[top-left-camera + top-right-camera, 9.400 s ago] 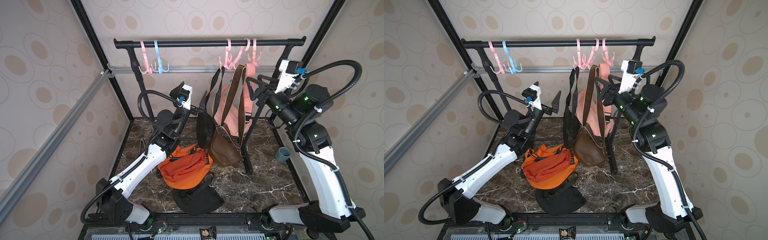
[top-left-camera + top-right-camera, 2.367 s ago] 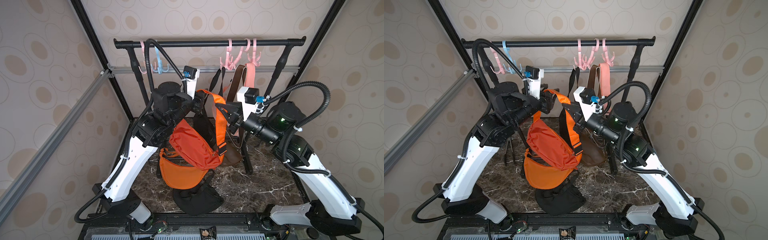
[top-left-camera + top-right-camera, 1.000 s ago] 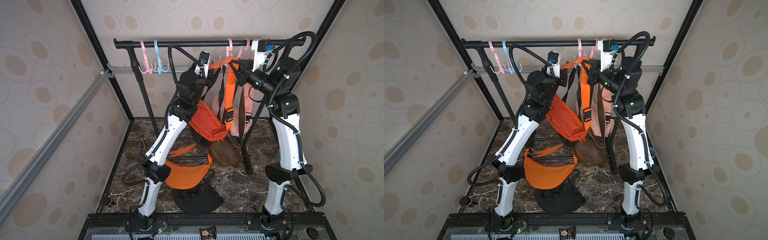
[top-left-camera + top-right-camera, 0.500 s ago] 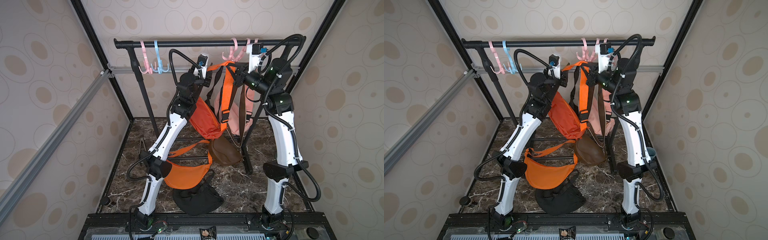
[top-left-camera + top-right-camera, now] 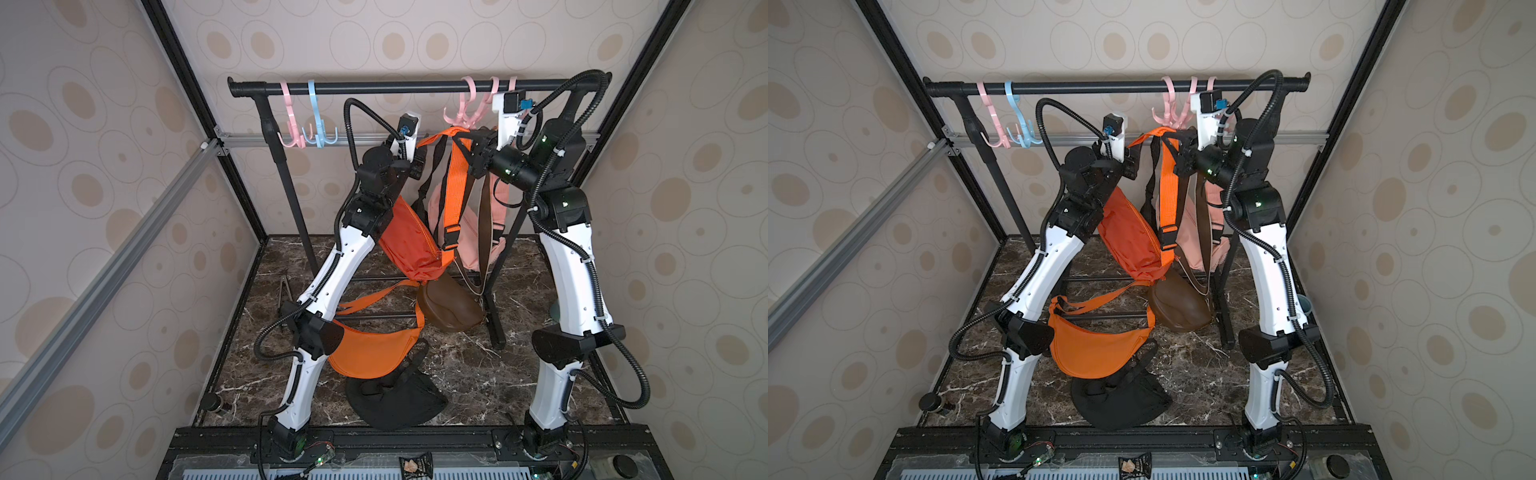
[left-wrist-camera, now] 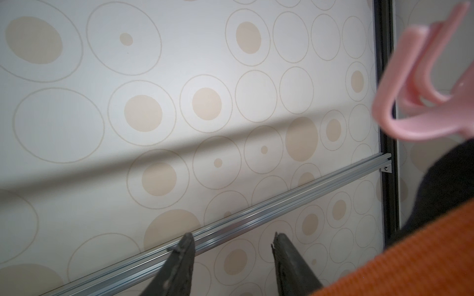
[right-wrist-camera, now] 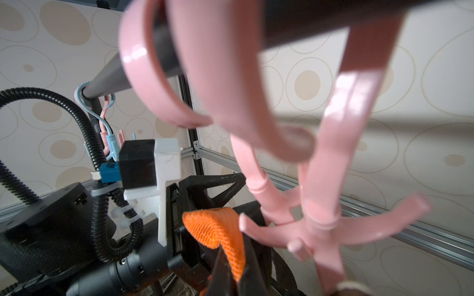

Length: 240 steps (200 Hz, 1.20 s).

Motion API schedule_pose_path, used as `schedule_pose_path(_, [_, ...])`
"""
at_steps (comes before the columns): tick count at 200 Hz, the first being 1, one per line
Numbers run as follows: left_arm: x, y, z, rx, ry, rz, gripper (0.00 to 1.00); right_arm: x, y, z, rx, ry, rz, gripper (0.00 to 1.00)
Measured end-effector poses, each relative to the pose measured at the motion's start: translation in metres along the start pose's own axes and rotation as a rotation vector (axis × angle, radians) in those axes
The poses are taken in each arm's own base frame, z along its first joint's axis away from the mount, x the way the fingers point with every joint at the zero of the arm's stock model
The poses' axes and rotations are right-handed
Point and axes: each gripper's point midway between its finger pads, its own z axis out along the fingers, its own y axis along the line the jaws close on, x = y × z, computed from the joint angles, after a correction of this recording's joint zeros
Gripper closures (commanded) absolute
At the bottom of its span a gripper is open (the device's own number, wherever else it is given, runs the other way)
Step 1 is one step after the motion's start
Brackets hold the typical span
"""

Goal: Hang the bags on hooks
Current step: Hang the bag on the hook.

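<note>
The bag (image 5: 409,245) (image 5: 1129,241) is dark orange and hangs in the air by its orange strap (image 5: 455,178). My right gripper (image 5: 469,143) (image 7: 232,253) is shut on the top fold of the strap (image 7: 215,225), just beside the prongs of a pink hook (image 7: 307,225) (image 5: 465,116) on the black rail (image 5: 374,88). The strap does not lie over a prong. My left gripper (image 5: 419,164) (image 6: 230,239) is open, with only wall between its fingers. The strap (image 6: 410,264) runs past it at one side, below a pink hook (image 6: 420,112).
A brown bag (image 5: 449,309), a pink bag (image 5: 469,237) and dark straps hang from the same pink hooks. A second orange bag (image 5: 374,349) and a black bag (image 5: 395,399) lie on the marble floor. A pink hook (image 5: 291,137) and a blue hook (image 5: 318,133) hang at the rail's left.
Both arms have sunk a little over the last second. The strap's top fold has come down with the right gripper and now sits just under the pink hooks.
</note>
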Motion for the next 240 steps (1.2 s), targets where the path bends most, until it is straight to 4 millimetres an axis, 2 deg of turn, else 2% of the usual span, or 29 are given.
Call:
schedule_pose_path(34, [0.016,-0.015,0.002,0.031,0.036,-0.005,1.0,0.005,0.001,-0.004,-0.002,0.018,0.01,0.95])
schedule_pose_path(54, [0.025,-0.027,0.001,0.052,0.061,-0.008,1.0,0.006,0.002,-0.007,-0.002,0.021,0.013,0.85])
schedule_pose_path(62, [0.034,-0.029,0.0,0.053,0.092,-0.005,1.0,0.007,0.0,-0.01,0.005,0.026,0.021,0.8])
schedule_pose_path(77, [0.054,-0.031,0.0,0.052,0.147,0.001,0.91,0.003,-0.002,-0.019,0.02,0.025,0.031,0.71])
schedule_pose_path(93, [0.078,-0.034,0.0,0.051,0.207,0.011,0.85,-0.003,-0.002,-0.029,0.034,0.014,0.027,0.68])
schedule_pose_path(101, [0.087,-0.035,-0.001,0.051,0.23,0.014,0.78,-0.007,0.0,-0.033,0.038,0.006,0.026,0.65])
schedule_pose_path(107, [0.091,-0.037,-0.001,0.053,0.242,0.016,0.69,-0.011,0.002,-0.037,0.037,-0.002,0.023,0.64])
schedule_pose_path(123, [0.096,-0.042,-0.004,0.06,0.265,0.019,0.51,-0.019,0.008,-0.043,0.032,-0.021,0.021,0.64])
schedule_pose_path(167, [0.093,-0.051,-0.023,0.073,0.317,0.037,0.01,-0.023,0.02,-0.053,-0.002,-0.033,0.047,0.59])
schedule_pose_path(202, [0.073,-0.047,-0.04,0.067,0.307,0.045,0.0,-0.022,0.025,-0.056,-0.02,-0.031,0.073,0.58])
schedule_pose_path(240, [0.025,-0.033,-0.065,0.048,0.213,0.025,0.0,-0.027,0.03,-0.062,-0.024,-0.039,0.09,0.56])
